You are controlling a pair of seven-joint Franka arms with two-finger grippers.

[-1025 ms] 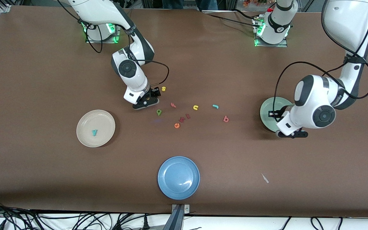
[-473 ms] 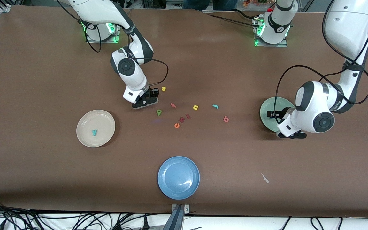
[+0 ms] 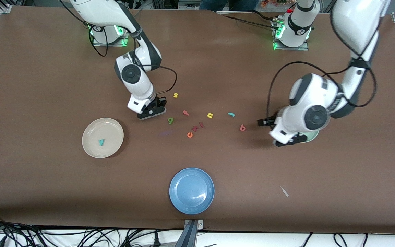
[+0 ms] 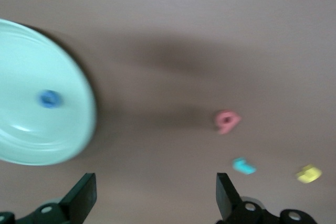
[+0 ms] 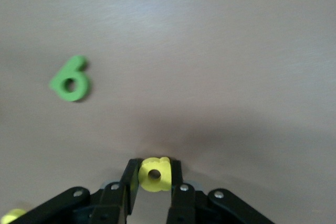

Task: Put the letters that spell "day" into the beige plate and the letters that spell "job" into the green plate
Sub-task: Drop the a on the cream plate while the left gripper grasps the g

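My right gripper (image 3: 152, 111) is shut on the yellow rounded letter with a hole (image 5: 154, 174), just above the table beside the green rounded letter (image 3: 170, 120) (image 5: 70, 81). The teal "y" (image 3: 101, 142) lies in the beige plate (image 3: 110, 128). My left gripper (image 3: 288, 141) (image 4: 156, 192) stands open and empty over bare table between the green plate (image 4: 21, 140) and the red "b" (image 3: 242, 128) (image 4: 227, 121). The blue "o" (image 4: 50, 98) lies in the green plate, which my left arm mostly hides in the front view. The teal "j" (image 3: 231, 114) (image 4: 243, 166) lies near the "b".
A yellow "s" (image 3: 175, 95), an orange "f" (image 3: 186, 112), a yellow arch letter (image 3: 210, 115) and an orange-red "e" (image 3: 190, 134) with two small red letters beside it lie mid-table. A blue plate (image 3: 204, 202) sits nearest the front camera.
My left gripper opened and swung off the green plate toward the red "b". My right gripper shut on the yellow letter and shifted a little toward the beige plate.
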